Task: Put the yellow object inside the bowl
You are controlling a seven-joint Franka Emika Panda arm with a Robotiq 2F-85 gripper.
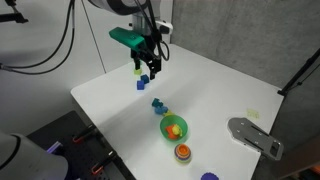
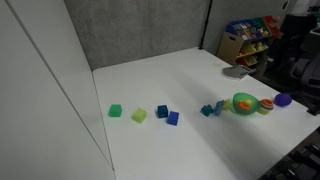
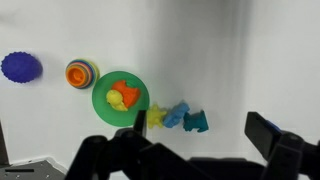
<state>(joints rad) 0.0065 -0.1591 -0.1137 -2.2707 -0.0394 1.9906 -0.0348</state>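
One white table (image 1: 230,90) meets a grey wall (image 2: 140,30); pincer (image 3: 198,135) spread apart.

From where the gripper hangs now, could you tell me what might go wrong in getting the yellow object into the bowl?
1. In the wrist view the yellow object lies close between the rim of the bowl and a blue toy figure, so the open gripper may grab or shove either.
2. The bowl already holds an orange piece, so a dropped piece might bounce out.
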